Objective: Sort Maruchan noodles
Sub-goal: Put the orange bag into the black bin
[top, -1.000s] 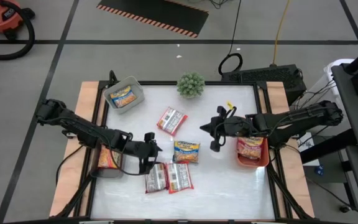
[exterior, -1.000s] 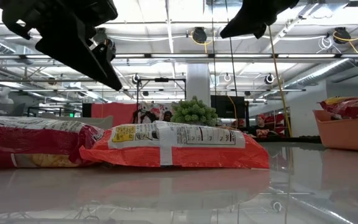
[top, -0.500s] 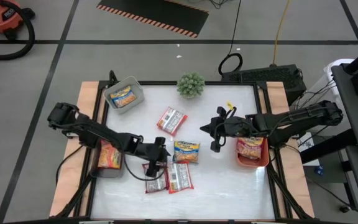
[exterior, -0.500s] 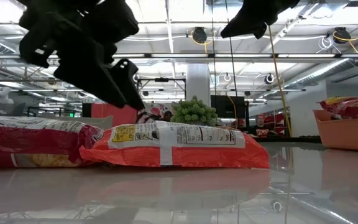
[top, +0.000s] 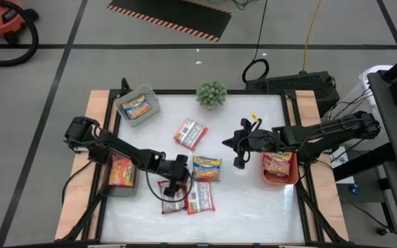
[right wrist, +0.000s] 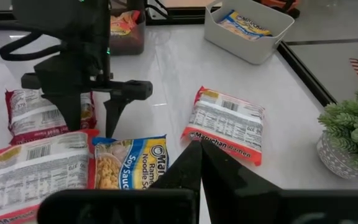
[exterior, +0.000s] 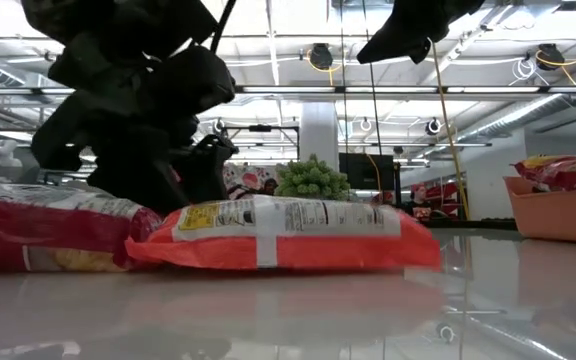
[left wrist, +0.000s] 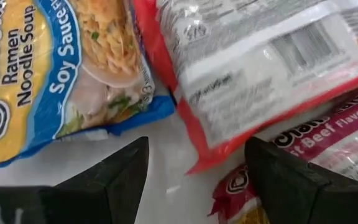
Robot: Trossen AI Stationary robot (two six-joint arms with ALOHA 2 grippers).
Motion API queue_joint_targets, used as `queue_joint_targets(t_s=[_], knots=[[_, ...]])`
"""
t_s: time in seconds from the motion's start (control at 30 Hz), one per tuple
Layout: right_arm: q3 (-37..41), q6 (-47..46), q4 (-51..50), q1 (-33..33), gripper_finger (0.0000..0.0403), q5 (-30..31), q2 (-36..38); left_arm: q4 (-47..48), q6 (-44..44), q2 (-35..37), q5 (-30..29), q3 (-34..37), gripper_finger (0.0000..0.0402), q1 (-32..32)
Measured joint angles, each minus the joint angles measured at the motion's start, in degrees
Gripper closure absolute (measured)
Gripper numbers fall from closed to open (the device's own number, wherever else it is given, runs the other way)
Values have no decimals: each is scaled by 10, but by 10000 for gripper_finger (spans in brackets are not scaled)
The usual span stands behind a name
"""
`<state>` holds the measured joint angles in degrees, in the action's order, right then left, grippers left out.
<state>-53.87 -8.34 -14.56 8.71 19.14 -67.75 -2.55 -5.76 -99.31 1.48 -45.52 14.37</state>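
Observation:
Two red-and-white noodle packets [top: 173,196] [top: 198,195] lie flat side by side near the table's near edge, with a yellow-and-blue one [top: 206,167] just beyond them. Another red packet [top: 190,132] lies mid-table. My left gripper [top: 178,181] is open and low over the far ends of the two red packets. In the left wrist view [left wrist: 196,142] its fingers stand on either side of a corner [left wrist: 207,158] of the white-backed red packet [left wrist: 253,68]. My right gripper [top: 226,142] is shut and empty, held high right of centre. My left gripper points down at the far corner of the white-backed red packet [left wrist: 207,158], one finger on each side of it. I cannot tell whether the fingertips touch the packet or the table.
A grey bin [top: 137,105] at the far left holds a yellow packet. A bin [top: 121,172] at the left edge holds a red packet. An orange bin [top: 279,169] at the right holds packets. A potted plant [top: 211,94] stands at the far edge.
My left gripper has moved toward the table's right and near edges and come down, from higher up nearby to just over the far ends of the two red packets. It has stayed open.

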Motion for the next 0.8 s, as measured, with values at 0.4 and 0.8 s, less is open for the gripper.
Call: queue_joint_targets(t_s=[0.4, 0.8], knots=[[0, 0, -3, 0, 399, 0, 0, -20, -31, -10, -5, 3, 228, -12], [0, 0, -3, 0, 399, 0, 0, -66, -60, -9, 27, 3, 362, -12]])
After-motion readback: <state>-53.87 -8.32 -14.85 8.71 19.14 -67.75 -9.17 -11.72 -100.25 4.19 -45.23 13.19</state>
